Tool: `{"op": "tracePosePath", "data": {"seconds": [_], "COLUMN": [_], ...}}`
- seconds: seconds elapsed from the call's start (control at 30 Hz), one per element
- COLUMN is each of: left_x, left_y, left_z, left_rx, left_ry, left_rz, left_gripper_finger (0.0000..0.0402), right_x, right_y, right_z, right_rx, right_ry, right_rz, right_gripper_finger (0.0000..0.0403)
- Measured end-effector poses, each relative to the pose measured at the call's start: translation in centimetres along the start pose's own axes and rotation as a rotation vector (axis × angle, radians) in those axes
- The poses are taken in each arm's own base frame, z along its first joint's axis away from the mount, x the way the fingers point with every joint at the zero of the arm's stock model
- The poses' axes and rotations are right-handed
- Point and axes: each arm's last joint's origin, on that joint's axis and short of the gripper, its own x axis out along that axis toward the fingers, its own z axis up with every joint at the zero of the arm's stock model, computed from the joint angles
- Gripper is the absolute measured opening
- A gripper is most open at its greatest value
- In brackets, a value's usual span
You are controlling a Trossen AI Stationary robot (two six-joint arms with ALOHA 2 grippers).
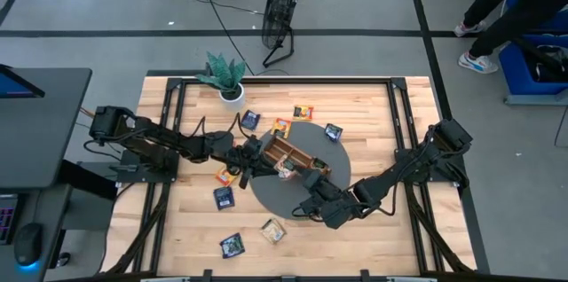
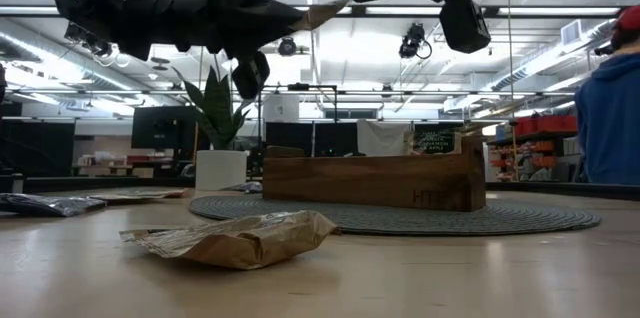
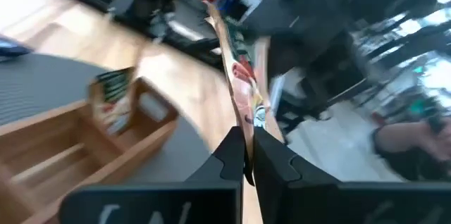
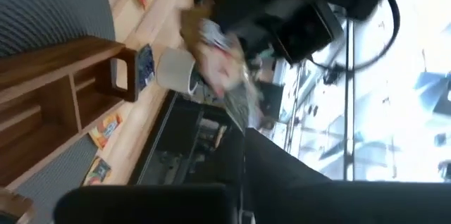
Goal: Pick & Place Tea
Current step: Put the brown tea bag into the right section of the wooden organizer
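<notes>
L pincer (image 3: 248,139) clamped tight on the edge of a pale sachet (image 3: 239,76), red print on it, held up in the air edge-on. R pincer (image 4: 244,136) narrow too, pinching the same sachet from the other side, so both of mine have it at once. We're meeting above the wooden tray (image 1: 297,151), approx mid-table, on the round grey mat (image 1: 266,191); sachet hangs well clear of the tray. Rest of the tea is scattered: blue sachet (image 1: 251,120) and orange sachet (image 1: 303,112) at the far side, another blue one (image 1: 224,198) left of the mat, beige sachet (image 1: 272,230) near the front edge, crumpled. Potted plant (image 1: 226,74) at far left.
</notes>
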Motion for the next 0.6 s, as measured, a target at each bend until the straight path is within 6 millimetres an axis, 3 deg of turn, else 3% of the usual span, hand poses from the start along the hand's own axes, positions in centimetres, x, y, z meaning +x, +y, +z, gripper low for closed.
{"op": "tracePosePath", "data": {"seconds": [0.2, 0.33, 0.6], "left_x": [-0.1, 0.0, 0.0], "left_y": [0.7, 0.6, 0.4], "left_z": [-0.6, -0.7, -0.7], "left_rx": [0.1, 0.237, 0.432], "left_ry": [0.024, 0.005, -0.02], "left_rz": [0.136, 0.193, 0.3], "left_gripper_finger": [0.0011, 0.0012, 0.0013], "right_x": [-1.3, -2.1, -2.3], "right_y": [-1.6, -3.5, -6.9], "right_z": [-0.6, -1.8, -6.1], "right_rx": [0.234, 0.5, 1.039], "right_ry": [-0.02, -0.097, -0.298], "right_rz": [-0.022, -0.004, 0.253], "right_gripper_finger": [0.0054, 0.007, 0.008]}}
